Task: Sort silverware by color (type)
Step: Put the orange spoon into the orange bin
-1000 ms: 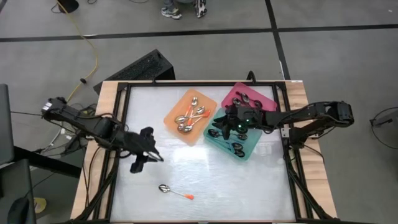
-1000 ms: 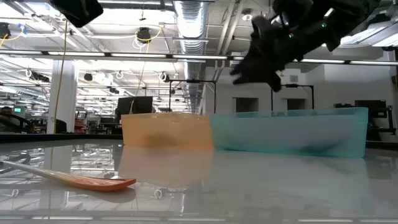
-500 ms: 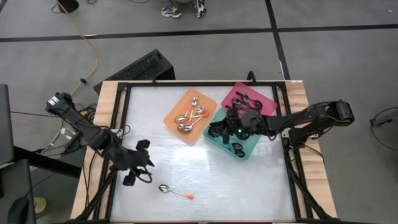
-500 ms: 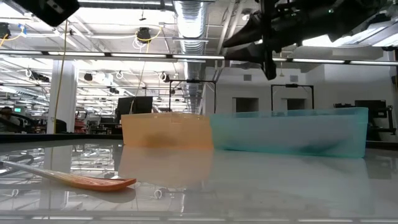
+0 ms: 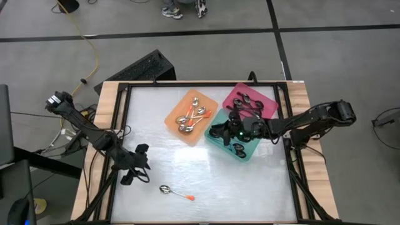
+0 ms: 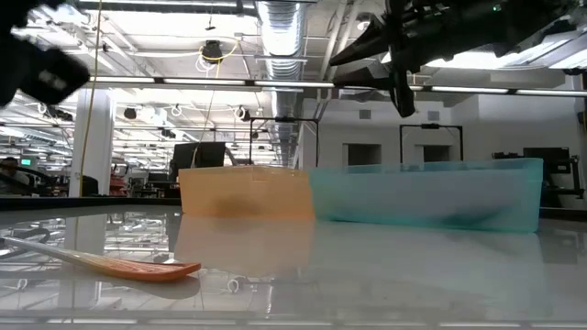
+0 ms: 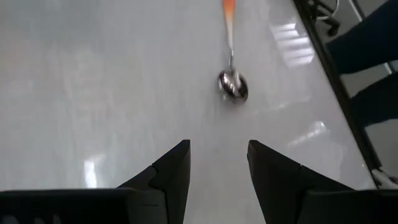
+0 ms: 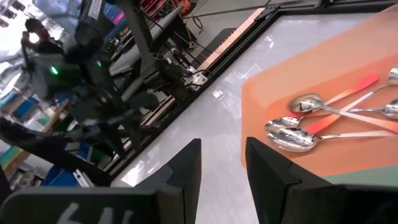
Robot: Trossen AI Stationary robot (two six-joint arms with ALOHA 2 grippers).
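One orange-handled spoon (image 5: pixel 175 192) lies loose on the table (image 5: pixel 206 175), just beyond the left gripper (image 5: pixel 132 170), whose empty fingers stand parted to straddle it. Right gripper (image 5: pixel 226 128) hovers parted, empty, above the teal tray (image 5: pixel 250 152), likely after a drop.

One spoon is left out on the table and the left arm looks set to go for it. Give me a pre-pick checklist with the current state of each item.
1. Left gripper open and empty: ok, jaws apart with nothing between them.
2. Left gripper lined up with the loose orange-handled spoon: ok, the wrist view shows it just ahead of the fingers.
3. Spoon lying flat and free on the table: ok, nothing touches it.
4. Orange tray has room: ok, it holds only a few spoons.
5. Right gripper clear of the orange tray: ok, it hangs over the teal tray.
6. Right gripper empty: ok, nothing shows between its fingers.
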